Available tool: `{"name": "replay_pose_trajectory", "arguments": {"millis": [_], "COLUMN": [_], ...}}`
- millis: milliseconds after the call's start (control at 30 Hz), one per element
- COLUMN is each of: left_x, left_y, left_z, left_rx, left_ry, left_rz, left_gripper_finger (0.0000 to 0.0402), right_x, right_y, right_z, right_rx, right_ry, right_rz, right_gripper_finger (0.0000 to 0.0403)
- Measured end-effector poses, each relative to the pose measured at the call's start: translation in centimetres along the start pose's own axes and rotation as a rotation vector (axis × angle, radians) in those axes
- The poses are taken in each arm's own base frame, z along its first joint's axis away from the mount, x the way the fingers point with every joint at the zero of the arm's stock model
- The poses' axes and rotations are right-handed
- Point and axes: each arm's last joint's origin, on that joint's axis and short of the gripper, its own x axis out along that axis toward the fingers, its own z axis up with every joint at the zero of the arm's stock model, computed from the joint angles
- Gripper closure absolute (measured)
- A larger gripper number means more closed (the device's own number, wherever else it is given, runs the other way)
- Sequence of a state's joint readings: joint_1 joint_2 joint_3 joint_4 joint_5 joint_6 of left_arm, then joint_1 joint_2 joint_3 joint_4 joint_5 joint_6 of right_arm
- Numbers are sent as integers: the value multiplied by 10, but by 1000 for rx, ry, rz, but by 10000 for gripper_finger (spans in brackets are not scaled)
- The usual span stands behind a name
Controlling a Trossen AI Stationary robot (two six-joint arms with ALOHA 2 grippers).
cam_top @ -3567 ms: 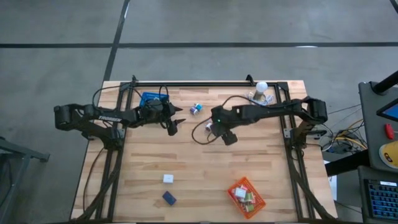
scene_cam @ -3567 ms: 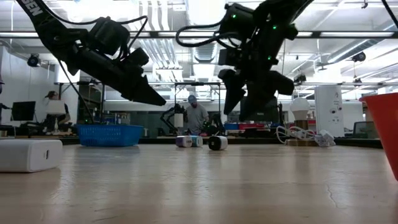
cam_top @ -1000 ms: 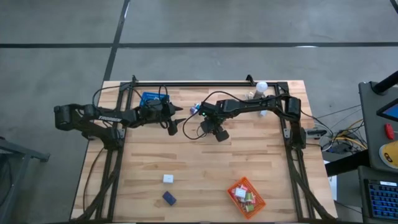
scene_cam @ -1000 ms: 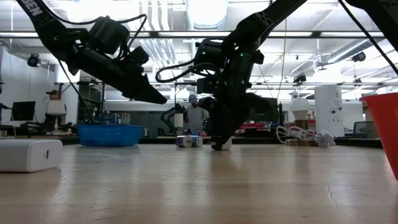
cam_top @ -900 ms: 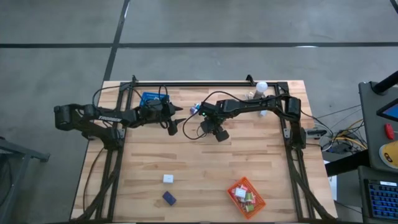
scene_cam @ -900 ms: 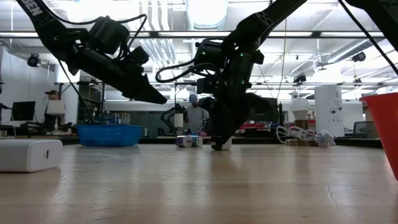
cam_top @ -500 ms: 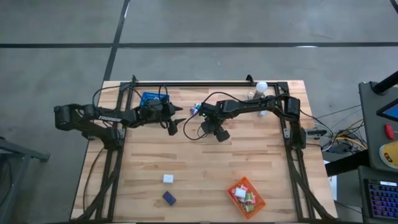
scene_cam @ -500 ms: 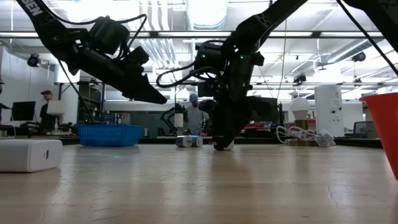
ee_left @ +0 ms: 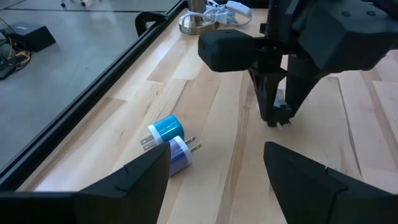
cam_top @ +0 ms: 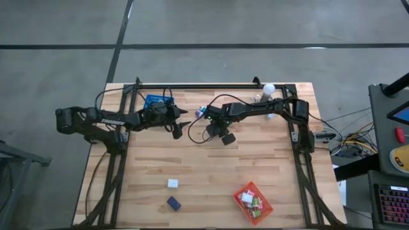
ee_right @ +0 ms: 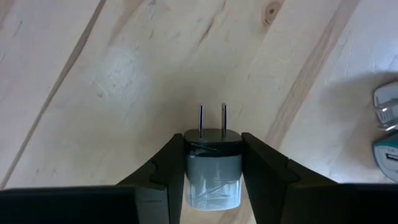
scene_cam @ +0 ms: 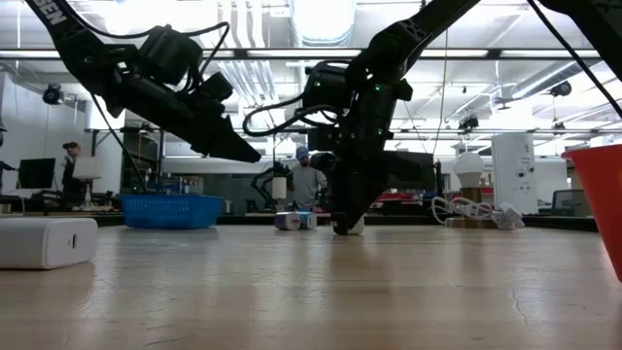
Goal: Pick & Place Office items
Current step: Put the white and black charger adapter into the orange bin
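Near edge of the wooden table (cam_top: 211,172): a white block (cam_top: 172,184) and a dark blue block (cam_top: 173,203) sit close together left of centre, and an orange mesh basket (cam_top: 253,202) with several small items inside sits to the right. In the low view the white block (scene_cam: 47,241) is nearest the camera, at far left. Mid-table: the right gripper (ee_right: 212,163) is down at the surface, fingers clenched on a grey plug adapter (ee_right: 212,168), one finger on each flank, two metal prongs pointing out past the fingertips over bare wood. The left wrist view shows the right gripper (ee_left: 277,118) pointing steeply down, its tips at the table. The left gripper (cam_top: 178,128) hangs above the table just to the left of it, fingers (ee_left: 307,177) spread apart and empty. Between and slightly beyond the two grippers lie a blue plug adapter (ee_left: 165,130) and a white-and-purple one (ee_left: 180,152), touching side by side. Far edge: a blue mesh basket (cam_top: 154,101) at left, a white ball-topped cluster (cam_top: 268,91) at right. Beyond the table, a person (scene_cam: 307,182) stands in the room.
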State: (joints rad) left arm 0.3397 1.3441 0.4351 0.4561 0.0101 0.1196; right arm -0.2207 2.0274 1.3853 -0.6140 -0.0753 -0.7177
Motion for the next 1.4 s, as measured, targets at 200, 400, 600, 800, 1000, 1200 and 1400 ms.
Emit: {"name": "replay_pose_trajectory", "arguments": {"millis": [200,400,600,800,1000,1200,1400], "left_x": [0,0,0,-1,-1,-1,-1], "left_y": [0,0,0,-1,0,0,1], "left_z": [0,0,-1,-5,-7,-8,-7], "left_rx": [0,0,0,2,4,6,5], "left_ry": [0,0,7,20,22,23,15], "left_rz": [0,0,-1,-2,3,7,10], "left_gripper_finger": [142,142,142,142,142,142,142], "right_x": [1,1,-12,-47,-80,-95,-106], "right_y": [6,15,25,41,68,109,153], "right_z": [5,16,34,55,64,63,55], "right_rx": [-6,9,28,4,-8,8,68], "right_ry": [-8,-48,-206,-434,-573,-555,-506], "right_rz": [10,13,69,152,211,211,189], "right_gripper_finger": [284,284,284,284,284,284,284]}}
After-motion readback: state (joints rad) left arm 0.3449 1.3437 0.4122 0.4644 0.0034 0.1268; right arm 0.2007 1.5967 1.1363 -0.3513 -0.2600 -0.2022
